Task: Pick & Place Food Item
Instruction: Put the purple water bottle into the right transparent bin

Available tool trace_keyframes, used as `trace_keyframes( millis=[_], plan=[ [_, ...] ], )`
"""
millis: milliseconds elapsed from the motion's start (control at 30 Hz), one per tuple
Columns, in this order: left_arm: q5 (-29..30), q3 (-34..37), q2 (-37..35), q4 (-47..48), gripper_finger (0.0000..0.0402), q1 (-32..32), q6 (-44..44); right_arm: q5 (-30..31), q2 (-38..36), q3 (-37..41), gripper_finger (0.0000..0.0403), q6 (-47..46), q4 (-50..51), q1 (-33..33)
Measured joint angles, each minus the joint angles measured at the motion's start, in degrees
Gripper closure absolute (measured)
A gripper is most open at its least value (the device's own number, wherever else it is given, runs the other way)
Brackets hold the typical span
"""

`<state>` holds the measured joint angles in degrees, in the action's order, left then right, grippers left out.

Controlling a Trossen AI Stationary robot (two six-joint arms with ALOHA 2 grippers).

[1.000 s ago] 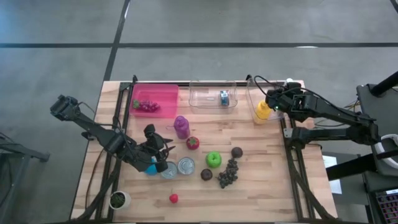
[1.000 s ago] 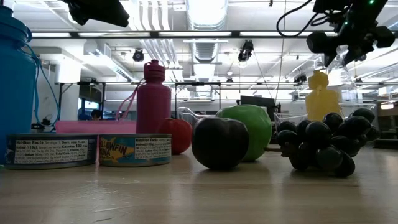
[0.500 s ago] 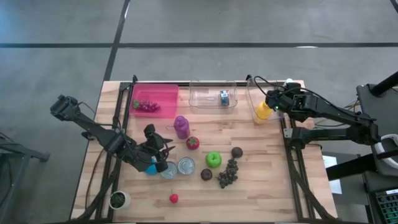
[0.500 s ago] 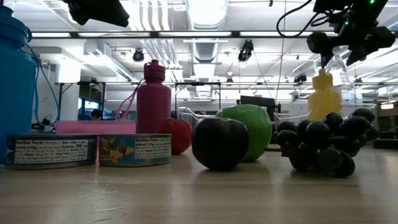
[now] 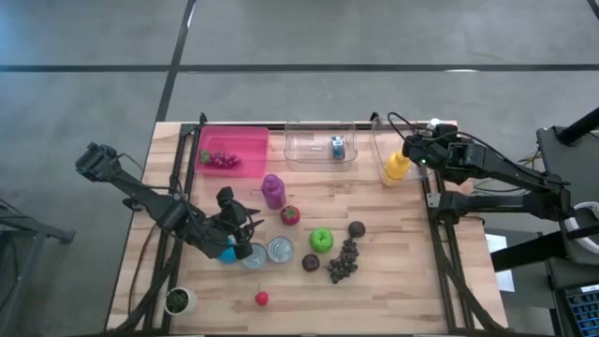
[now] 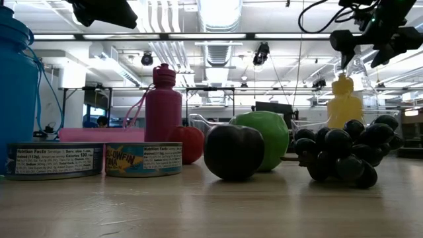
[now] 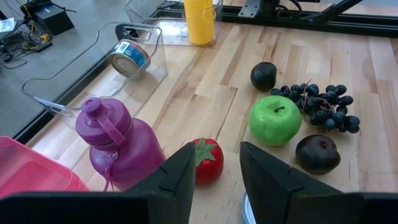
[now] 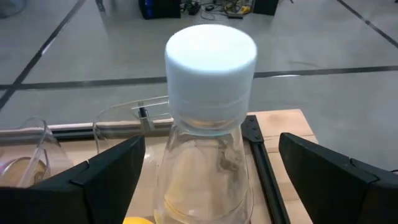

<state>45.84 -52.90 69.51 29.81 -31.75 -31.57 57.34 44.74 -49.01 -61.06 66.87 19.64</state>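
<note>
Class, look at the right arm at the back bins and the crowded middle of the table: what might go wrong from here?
1. The right gripper has its jaws open on either side of a white-capped clear bottle; a careless withdrawal might knock it over.
2. The left gripper hovers near the purple bottle and red fruit; reaching in might bump either.

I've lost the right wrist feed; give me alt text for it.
The right gripper is open, its two dark fingers standing apart on either side of a clear bottle with a white cap. The bottle stands upright at the table's far edge, with grey floor beyond.
</note>
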Motion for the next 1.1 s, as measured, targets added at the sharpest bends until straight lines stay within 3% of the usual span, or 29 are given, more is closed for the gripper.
trace_keyframes(
  millis=[733, 1100],
  plan=[
    [0.0, 0.0, 0.0, 0.0, 0.0275, 0.0, 0.0, -0.4, -7.3, -0.1, 0.0034, 8.6, -5.9, 0.0],
    [0.0, 0.0, 0.0, 0.0, 0.0274, 0.0, 0.0, -0.4, -6.6, -8.9, 0.0034, 20.0, -6.0, 0.0]
  ],
)
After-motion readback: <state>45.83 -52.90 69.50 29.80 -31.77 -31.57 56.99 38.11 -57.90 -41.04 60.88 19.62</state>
